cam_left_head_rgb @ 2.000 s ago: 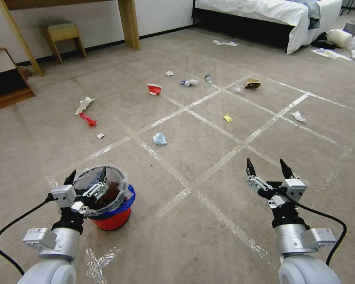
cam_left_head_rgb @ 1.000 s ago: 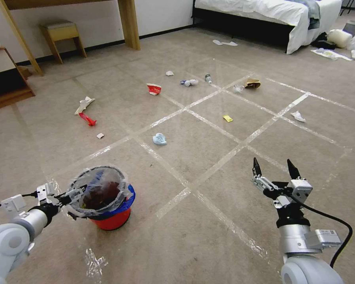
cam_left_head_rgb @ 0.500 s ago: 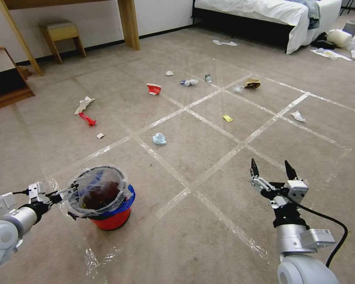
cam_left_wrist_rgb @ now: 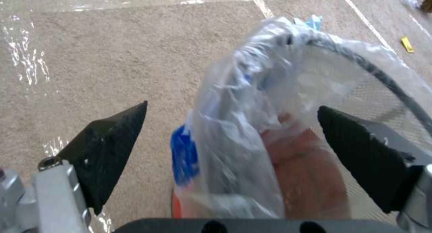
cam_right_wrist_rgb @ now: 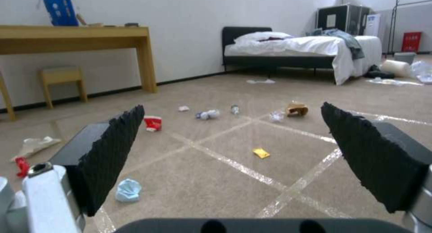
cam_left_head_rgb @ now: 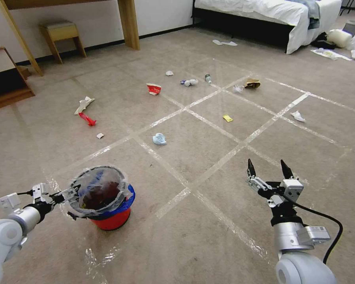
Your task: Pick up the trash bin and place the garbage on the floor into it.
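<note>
Left gripper (cam_left_head_rgb: 68,192) at the trash bin (cam_left_head_rgb: 113,218) rim, jaws wide.
Its fingers straddled the bagged rim, gripping nothing, placed for a lift; right gripper (cam_left_head_rgb: 267,169) hovered open, empty.

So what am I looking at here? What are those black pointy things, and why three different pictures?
It is a two-armed robot in a bedroom. The wide picture comes from a camera on its head; the other two come from cameras on its wrists. The black points are gripper fingers. The left gripper is open at the rim of the trash bin, a red bucket with a clear plastic liner; one finger is outside the rim and one inside. The right gripper hovers open over the carpet, holding nothing. Litter lies ahead: a crushed paper cup, a small bottle, a yellow wrapper and a brown paper bag.
</note>
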You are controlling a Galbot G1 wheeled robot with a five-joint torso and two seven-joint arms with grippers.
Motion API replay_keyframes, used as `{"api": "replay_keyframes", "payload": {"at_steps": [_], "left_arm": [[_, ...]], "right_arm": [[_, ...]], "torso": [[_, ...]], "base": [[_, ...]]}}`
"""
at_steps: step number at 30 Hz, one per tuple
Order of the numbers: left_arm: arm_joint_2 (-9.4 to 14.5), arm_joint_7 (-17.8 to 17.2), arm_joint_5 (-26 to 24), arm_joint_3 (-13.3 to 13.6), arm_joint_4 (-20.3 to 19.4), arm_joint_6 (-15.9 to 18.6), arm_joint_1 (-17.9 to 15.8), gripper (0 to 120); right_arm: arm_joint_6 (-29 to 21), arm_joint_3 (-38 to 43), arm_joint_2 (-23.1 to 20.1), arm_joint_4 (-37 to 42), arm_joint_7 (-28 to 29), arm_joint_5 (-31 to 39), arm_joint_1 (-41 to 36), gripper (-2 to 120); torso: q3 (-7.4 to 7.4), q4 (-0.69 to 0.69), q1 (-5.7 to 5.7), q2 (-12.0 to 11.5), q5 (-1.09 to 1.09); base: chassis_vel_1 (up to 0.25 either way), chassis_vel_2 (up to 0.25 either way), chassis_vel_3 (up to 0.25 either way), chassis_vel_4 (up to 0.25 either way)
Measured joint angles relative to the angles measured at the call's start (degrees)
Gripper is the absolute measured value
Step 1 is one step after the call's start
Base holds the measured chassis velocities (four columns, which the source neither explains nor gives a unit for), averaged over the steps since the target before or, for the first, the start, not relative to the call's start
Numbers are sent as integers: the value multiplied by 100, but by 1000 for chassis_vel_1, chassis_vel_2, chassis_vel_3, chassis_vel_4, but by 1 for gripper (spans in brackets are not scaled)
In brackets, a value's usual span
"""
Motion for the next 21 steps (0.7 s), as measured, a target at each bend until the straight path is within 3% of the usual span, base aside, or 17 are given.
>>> {"api": "replay_keyframes", "payload": {"at_steps": [2, 8, 14, 21], "left_arm": [[37, 90, -7, 141, 284, -28, -257, 100], [32, 118, -45, 339, 496, -32, -567, 100], [-105, 102, -47, 559, 568, -31, -711, 100], [-157, 100, -29, 593, 572, -31, -622, 100]], "right_arm": [[-20, -11, 23, -69, 2, -9, 65, 100], [-27, 4, 21, -161, 11, -8, 133, 100], [-30, 67, 2, -184, 27, 45, 202, 100], [-30, 86, -4, -183, 36, 64, 207, 100]], "torso": [[0, 1, 0, 0, 1], [0, 0, 0, 0, 1], [0, 0, 0, 0, 0], [0, 1, 0, 0, 1]], "base": [[0, 0, 0, 0], [0, 0, 0, 0], [0, 0, 0, 0], [0, 0, 0, 0]]}}
